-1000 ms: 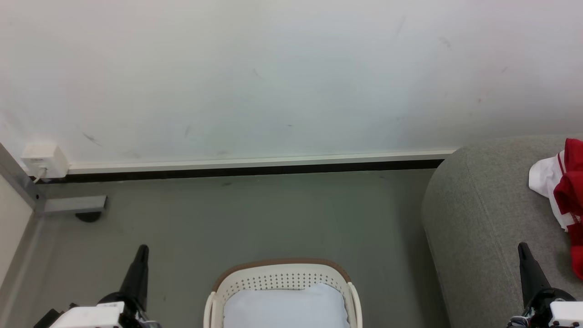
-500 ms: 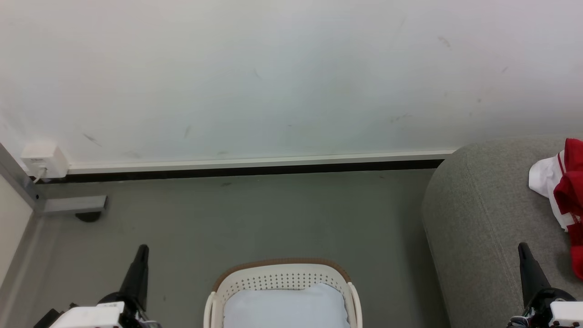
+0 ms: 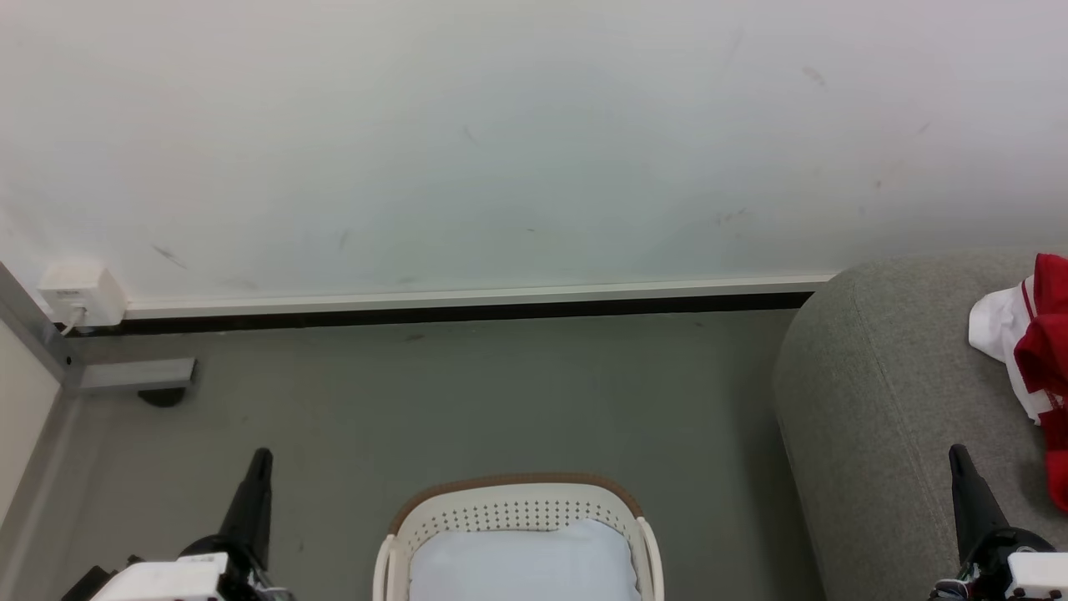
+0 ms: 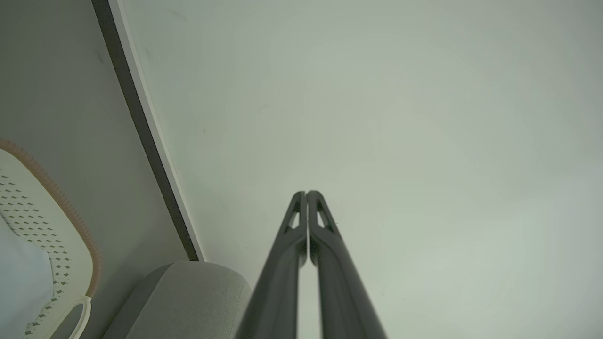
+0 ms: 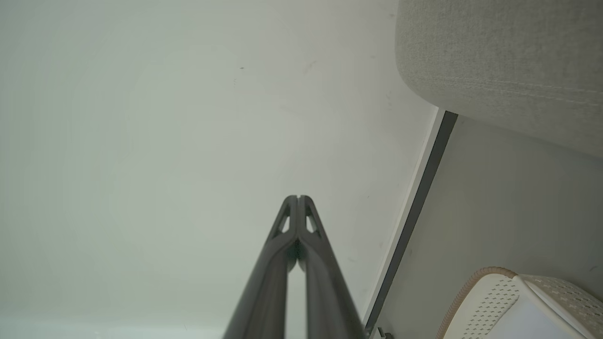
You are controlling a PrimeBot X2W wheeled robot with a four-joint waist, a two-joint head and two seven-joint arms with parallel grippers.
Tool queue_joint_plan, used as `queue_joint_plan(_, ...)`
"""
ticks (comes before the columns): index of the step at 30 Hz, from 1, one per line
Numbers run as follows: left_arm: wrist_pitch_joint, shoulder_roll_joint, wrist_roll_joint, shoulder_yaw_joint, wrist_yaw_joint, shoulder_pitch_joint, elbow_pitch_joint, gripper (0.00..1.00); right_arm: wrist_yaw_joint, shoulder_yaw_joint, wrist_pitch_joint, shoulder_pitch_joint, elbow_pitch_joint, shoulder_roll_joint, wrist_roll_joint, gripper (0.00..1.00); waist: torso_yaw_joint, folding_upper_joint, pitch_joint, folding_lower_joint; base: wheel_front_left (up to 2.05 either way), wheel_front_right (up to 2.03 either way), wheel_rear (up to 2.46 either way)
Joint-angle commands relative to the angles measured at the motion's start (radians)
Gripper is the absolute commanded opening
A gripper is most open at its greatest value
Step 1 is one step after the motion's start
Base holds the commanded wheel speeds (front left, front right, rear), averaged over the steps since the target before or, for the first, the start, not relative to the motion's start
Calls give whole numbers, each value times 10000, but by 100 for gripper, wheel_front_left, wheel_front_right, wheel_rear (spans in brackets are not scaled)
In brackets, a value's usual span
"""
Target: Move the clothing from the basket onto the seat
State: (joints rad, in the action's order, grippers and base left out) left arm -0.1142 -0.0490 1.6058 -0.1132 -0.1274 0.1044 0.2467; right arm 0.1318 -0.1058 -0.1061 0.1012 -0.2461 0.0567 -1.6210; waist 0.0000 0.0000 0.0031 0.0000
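Lying on the grey seat (image 3: 884,392), the red and white clothing (image 3: 1039,351) is well apart from the basket (image 3: 517,492), which stands on the floor (image 3: 501,401) holding a pale bundle (image 3: 521,563). The left gripper (image 3: 262,457), left of the basket, has its fingers pressed together on nothing; the right gripper (image 3: 958,452), over the seat near the clothing, likewise.

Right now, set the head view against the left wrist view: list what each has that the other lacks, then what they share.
Head view: red-and-white clothing lying on the seat, the right end effector, a wall socket. Left wrist view: the left end effector seen close, fingers pressed together. Shared: basket with pale blue fabric inside, seat, skirting, grey floor.
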Motion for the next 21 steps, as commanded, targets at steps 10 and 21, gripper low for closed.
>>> queue_joint_plan(10, -37, -21, 130, -25, -61, 87, -29, 0, -21, -48, -53, 119, 35, -15, 42, 0, 0, 0, 0, 0, 0, 0, 0)
queue_joint_plan(21, -37, -21, 130, -24, -61, 87, -30, 0, -21, -61, -68, 120, 34, -22, 59, 0, 0, 0, 0, 0, 0, 0, 0)
